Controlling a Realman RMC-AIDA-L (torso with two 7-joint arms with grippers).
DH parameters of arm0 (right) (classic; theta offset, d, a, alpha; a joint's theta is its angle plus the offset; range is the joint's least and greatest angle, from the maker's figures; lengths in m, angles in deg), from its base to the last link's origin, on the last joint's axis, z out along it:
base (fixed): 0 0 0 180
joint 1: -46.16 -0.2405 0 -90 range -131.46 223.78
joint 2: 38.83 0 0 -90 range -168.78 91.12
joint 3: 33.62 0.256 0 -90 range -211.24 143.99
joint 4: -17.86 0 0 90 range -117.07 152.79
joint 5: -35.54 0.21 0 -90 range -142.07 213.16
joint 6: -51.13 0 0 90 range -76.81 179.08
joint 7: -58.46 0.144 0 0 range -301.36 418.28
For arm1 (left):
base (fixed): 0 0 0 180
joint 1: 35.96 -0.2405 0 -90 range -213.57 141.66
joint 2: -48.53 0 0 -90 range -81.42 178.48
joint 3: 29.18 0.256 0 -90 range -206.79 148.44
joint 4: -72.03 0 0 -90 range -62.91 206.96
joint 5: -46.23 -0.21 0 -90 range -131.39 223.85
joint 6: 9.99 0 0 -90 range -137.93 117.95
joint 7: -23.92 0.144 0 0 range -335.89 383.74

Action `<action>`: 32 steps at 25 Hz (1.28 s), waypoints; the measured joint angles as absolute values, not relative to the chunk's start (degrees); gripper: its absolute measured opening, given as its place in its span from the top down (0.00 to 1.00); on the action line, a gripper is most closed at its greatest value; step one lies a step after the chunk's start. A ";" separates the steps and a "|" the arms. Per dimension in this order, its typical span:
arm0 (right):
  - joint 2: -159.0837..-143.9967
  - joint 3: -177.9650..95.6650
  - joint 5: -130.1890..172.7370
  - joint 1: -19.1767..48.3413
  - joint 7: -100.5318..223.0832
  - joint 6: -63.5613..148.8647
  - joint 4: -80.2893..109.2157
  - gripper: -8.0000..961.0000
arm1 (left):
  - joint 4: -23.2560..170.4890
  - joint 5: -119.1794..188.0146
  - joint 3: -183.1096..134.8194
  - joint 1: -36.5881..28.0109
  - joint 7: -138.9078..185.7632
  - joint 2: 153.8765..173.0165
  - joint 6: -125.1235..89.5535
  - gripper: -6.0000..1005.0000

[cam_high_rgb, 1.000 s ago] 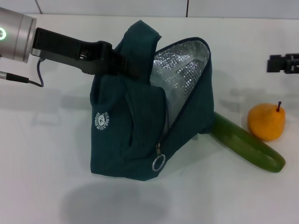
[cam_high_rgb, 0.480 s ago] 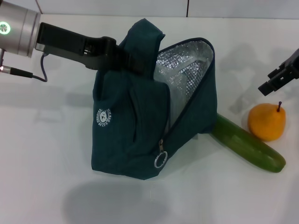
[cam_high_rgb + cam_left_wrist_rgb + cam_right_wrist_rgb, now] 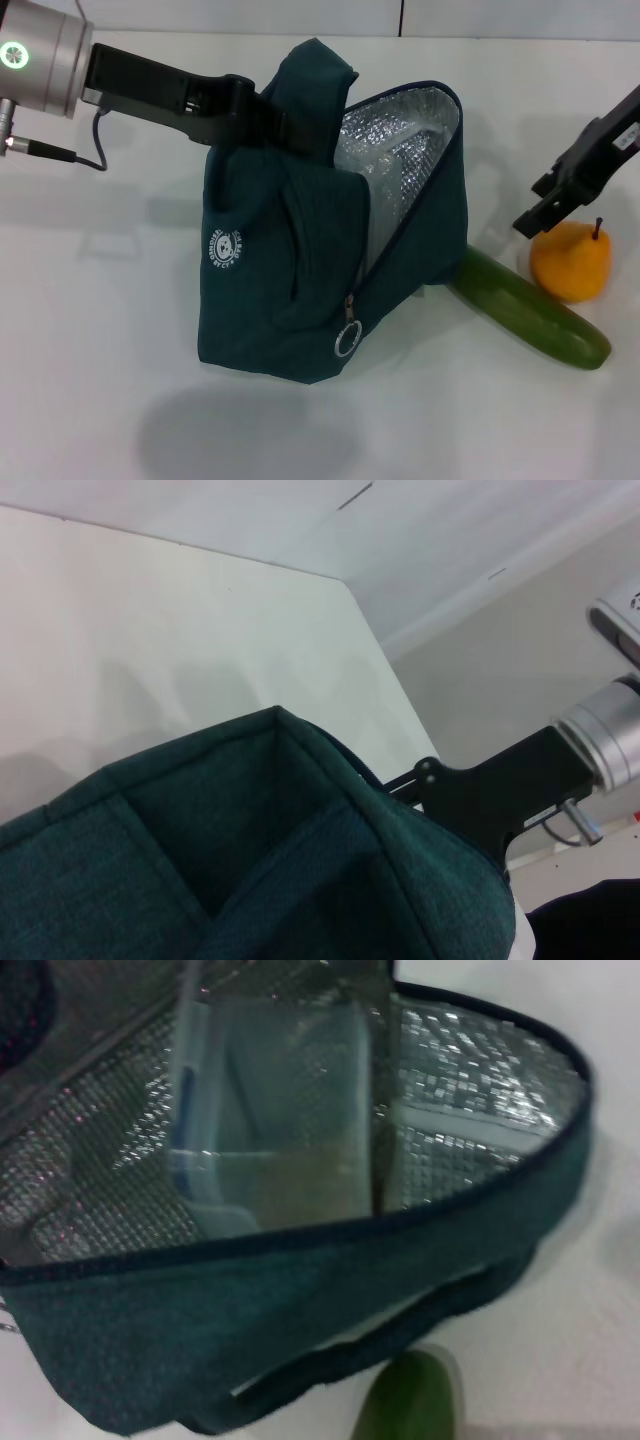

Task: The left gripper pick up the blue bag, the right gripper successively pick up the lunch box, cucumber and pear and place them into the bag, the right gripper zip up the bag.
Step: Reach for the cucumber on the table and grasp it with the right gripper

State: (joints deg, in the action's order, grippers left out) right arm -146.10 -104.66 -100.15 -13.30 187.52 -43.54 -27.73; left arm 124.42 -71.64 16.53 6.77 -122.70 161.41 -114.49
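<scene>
The blue bag [image 3: 290,260] hangs by a handle from my left gripper [image 3: 272,120], which is shut on that handle, and its base rests on the table. The bag's mouth is open, showing the silver lining [image 3: 410,135]. The lunch box [image 3: 270,1130] stands inside the bag against the lining. The cucumber [image 3: 530,312] lies on the table, one end tucked under the bag's right side. The pear [image 3: 571,260] sits just right of the cucumber. My right gripper [image 3: 535,208] is open and empty, hovering above the cucumber and next to the pear. The bag's fabric [image 3: 250,860] fills the lower part of the left wrist view.
The zipper's metal ring pull [image 3: 345,343] hangs low on the bag's front, near the round white logo [image 3: 228,251]. The white table [image 3: 100,380] runs to a back wall. My right arm [image 3: 500,790] shows beyond the bag in the left wrist view.
My right gripper has come in from the far right, moving left and down to just above the cucumber beside the pear. The left gripper and the bag have shifted slightly right.
</scene>
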 joint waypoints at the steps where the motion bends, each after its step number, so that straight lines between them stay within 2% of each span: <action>1: -147.17 -104.75 -100.47 -13.39 187.36 -43.17 -27.74 0.30 | 124.41 -71.64 16.53 6.80 -122.69 161.43 -114.49 0.95; 2: -147.17 -104.75 -100.47 -13.39 187.36 -43.17 -27.74 0.30 | 124.41 -71.64 16.53 6.82 -122.69 161.43 -114.49 0.95; 7: -149.33 -105.02 -101.37 -13.62 186.84 -42.93 -27.24 0.30 | 124.40 -71.65 16.52 6.94 -122.68 161.52 -114.49 0.95; 13: -151.22 -104.75 -104.02 -13.50 187.02 -41.22 -26.07 0.30 | 124.41 -71.64 16.56 6.94 -122.54 161.60 -114.49 0.95; 26: -151.85 -105.01 -104.99 -13.63 188.60 -41.56 -24.94 0.17 | 124.41 -71.63 16.61 6.93 -122.50 161.58 -114.49 0.95; 30: -151.97 -105.02 -105.87 -13.86 188.75 -41.66 -23.90 0.08 | 124.40 -71.63 16.61 7.00 -122.50 161.61 -114.49 0.95; 32: -151.99 -105.03 -105.96 -14.09 188.76 -41.66 -23.09 0.08 | 124.41 -71.63 16.61 7.07 -122.50 161.63 -114.49 0.95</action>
